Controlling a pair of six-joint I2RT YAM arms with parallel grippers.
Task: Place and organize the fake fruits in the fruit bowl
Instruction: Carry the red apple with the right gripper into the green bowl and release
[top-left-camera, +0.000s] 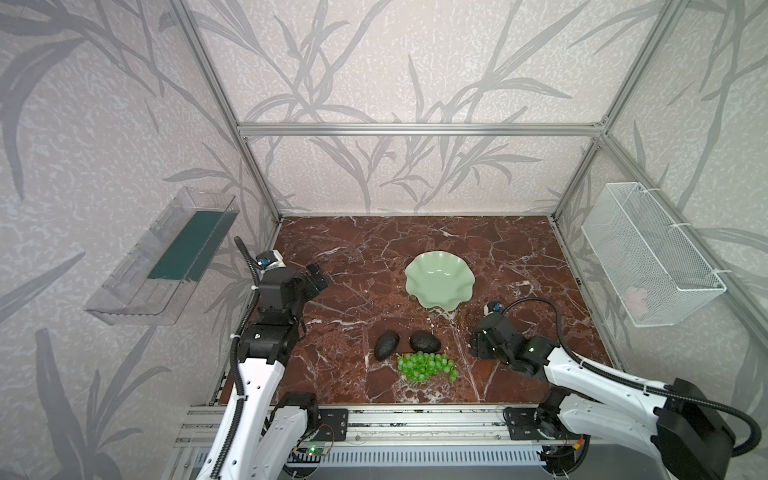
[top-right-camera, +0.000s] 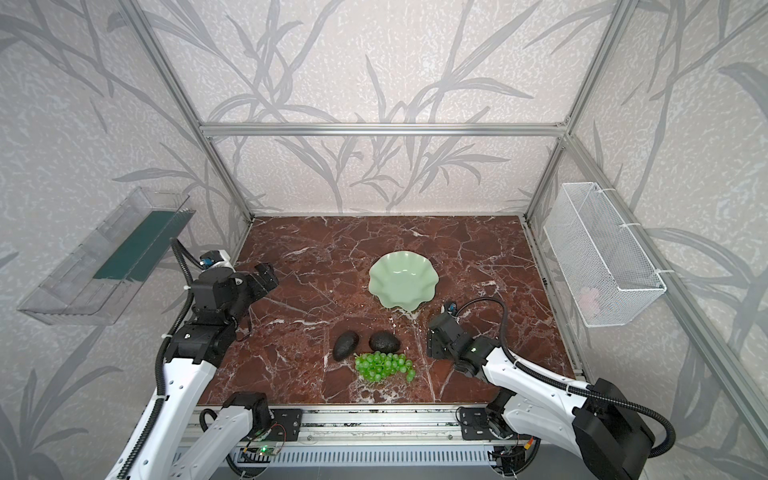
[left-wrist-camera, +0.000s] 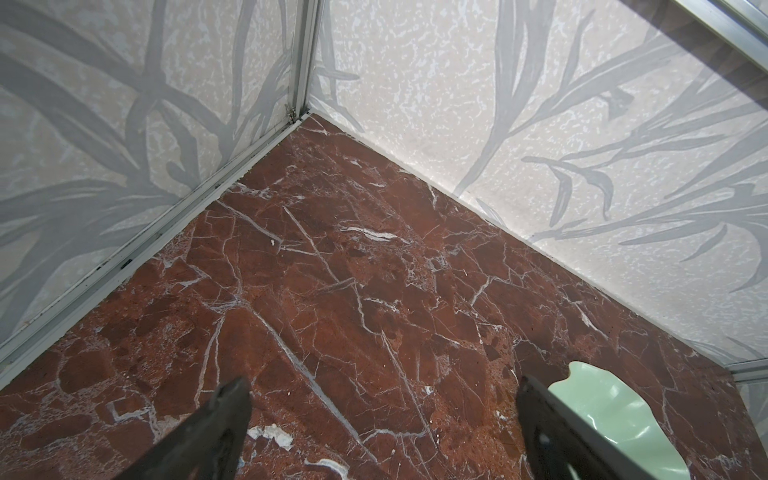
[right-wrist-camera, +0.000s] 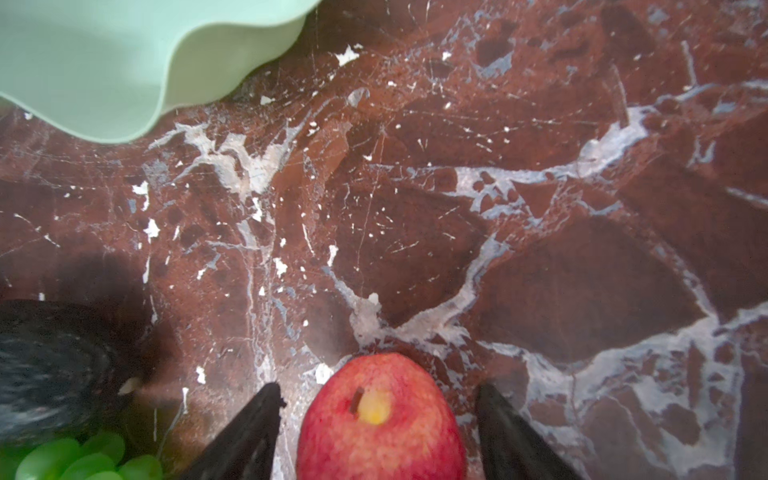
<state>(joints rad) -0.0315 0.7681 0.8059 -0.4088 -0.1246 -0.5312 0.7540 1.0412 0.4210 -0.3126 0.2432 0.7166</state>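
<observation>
The red apple lies on the marble between the fingers of my right gripper, which is open, with a narrow gap showing on each side. In both top views the apple is hidden under that gripper. The mint-green fruit bowl stands empty just beyond it. Two dark avocados and the green grapes lie left of the right gripper. My left gripper hovers open and empty at the left, with the bowl well away to its right.
A clear plastic tray hangs on the left wall and a white wire basket on the right wall. Aluminium frame posts and patterned walls close in the marble tabletop on three sides.
</observation>
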